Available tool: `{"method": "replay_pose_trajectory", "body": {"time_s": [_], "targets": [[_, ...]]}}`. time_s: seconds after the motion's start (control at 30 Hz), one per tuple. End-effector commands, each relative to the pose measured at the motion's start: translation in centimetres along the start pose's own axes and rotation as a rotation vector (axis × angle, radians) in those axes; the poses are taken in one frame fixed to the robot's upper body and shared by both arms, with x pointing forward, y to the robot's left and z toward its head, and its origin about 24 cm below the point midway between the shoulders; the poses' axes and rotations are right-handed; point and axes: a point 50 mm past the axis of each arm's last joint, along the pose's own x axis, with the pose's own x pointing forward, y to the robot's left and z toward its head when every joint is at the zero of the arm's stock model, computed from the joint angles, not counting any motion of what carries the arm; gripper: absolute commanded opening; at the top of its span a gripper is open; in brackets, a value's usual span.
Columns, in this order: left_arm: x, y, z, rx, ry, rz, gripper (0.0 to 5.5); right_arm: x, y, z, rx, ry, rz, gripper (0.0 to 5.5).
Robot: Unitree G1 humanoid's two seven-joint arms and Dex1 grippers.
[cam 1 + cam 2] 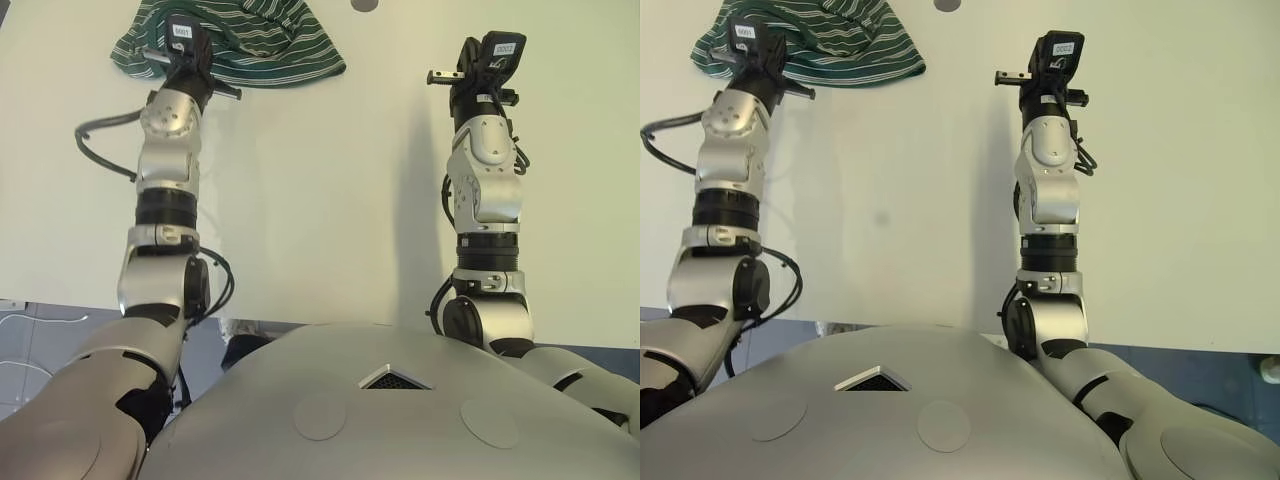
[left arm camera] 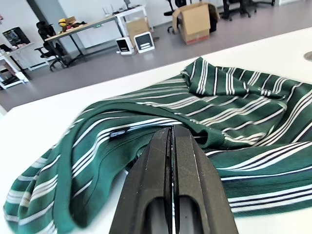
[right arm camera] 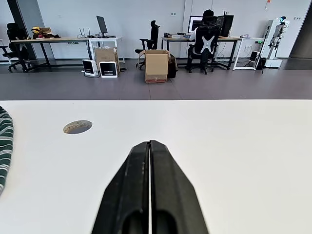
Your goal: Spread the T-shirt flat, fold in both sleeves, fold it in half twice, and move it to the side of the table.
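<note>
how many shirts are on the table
1. The green striped T-shirt lies bunched at the far left of the table, by the left gripper. None seems hidden.

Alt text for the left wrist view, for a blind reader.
The shut left gripper points at a crumpled green T-shirt with white stripes, lying on the white table. Behind is an office floor with desks and cardboard boxes.

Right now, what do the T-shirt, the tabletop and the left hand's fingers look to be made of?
T-shirt: soft knit fabric, likely cotton jersey, green with white stripes; it bunches in loose folds.
Table: smooth white matte top, probably laminate; even surface, no grain.
Left hand, fingers: black moulded plastic or rubber with a satin sheen; can't tell which.
</note>
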Motion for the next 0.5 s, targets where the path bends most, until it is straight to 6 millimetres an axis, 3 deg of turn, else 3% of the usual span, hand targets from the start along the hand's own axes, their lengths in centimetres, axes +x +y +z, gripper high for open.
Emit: {"method": "replay_pose_trajectory", "body": {"time_s": [0.03,0.1,0.13,0.2,0.27,0.37,0.43,0.5], "targets": [[2.0,1.1,1.3,0.091,0.209,-0.065,0.03,0.9,0.7,0.9,0.009,-0.022,0.013,0.0],[2.0,1.1,0.5,0.107,0.329,-0.127,0.03,0.9,0.9,0.7,0.012,-0.018,0.017,0.0],[1.7,0.7,-0.4,0.016,0.41,-0.195,0.03,0.9,1.1,0.6,0.012,-0.016,0.023,0.0],[0.9,-1.3,-1.4,-0.087,0.524,-0.476,0.03,0.7,1.2,0.4,0.012,-0.014,0.025,0.0],[-0.1,-2.8,-2.2,-0.086,0.566,-0.731,0.03,0.7,1.0,0.4,-0.001,-0.018,0.029,0.0],[-1.8,-3.7,-1.9,-0.012,0.525,-1.012,0.03,1.2,0.1,0.7,-0.066,-0.016,0.114,0.0],[-4.7,-4.9,-2.0,0.036,0.474,-1.169,0.03,1.2,0.0,0.7,-0.225,0.01,0.353,0.0],[-8.1,-5.7,-2.7,0.116,0.478,-1.26,0.0,0.3,-0.3,0.2,-0.465,0.052,0.653,0.35]]}}
